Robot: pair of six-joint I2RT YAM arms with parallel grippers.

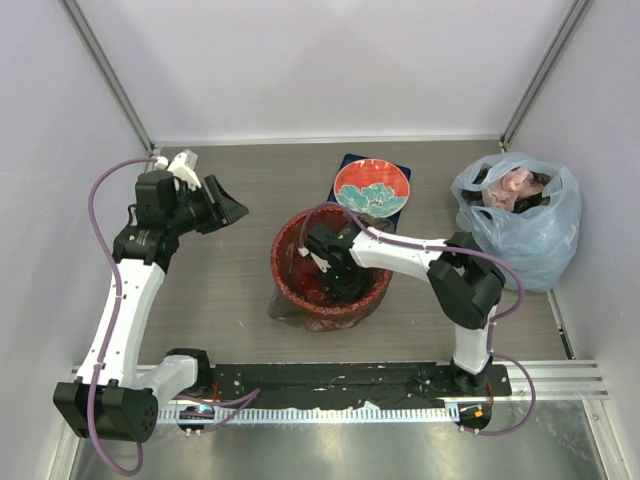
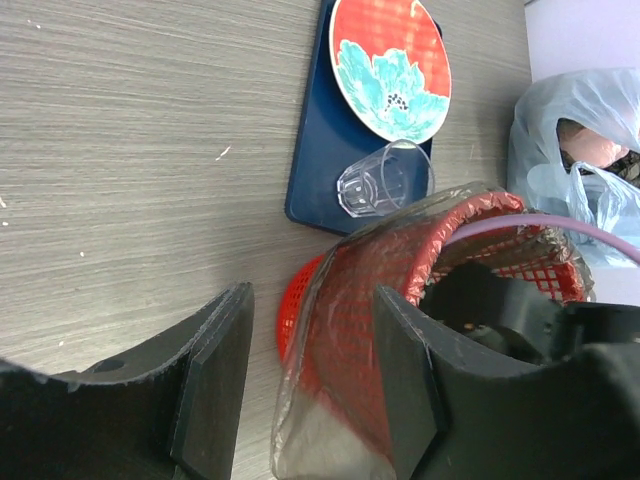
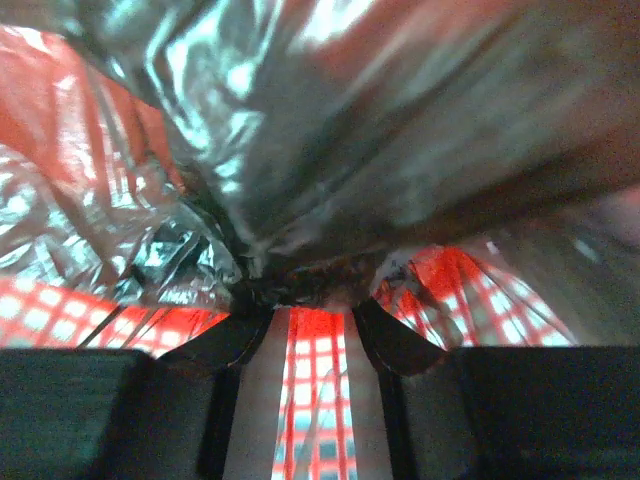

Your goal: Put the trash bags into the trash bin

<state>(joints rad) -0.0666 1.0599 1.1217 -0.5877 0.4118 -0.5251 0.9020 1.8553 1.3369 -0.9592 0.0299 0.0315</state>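
The red mesh trash bin (image 1: pixel 284 243) stands mid-table. The dark translucent trash bag (image 1: pixel 286 309) drapes over its rim and down its near-left side, and it lines the inside. My right gripper (image 1: pixel 336 274) reaches down inside the bin. In the right wrist view its jaws (image 3: pixel 305 305) stand slightly apart, tips against a bunched fold of the bag (image 3: pixel 330 120), with red mesh (image 3: pixel 312 400) showing between them. My left gripper (image 1: pixel 226 205) is open and empty, left of the bin. In its wrist view the jaws (image 2: pixel 312 297) frame the bag-covered bin wall (image 2: pixel 340 380).
A dark blue tray (image 1: pixel 345 170) with a red flowered plate (image 1: pixel 371 187) lies behind the bin, with a clear plastic cup (image 2: pixel 385 180) on the tray. A pale blue plastic bag (image 1: pixel 522 225) with pinkish contents sits at the right. Enclosure walls surround the table.
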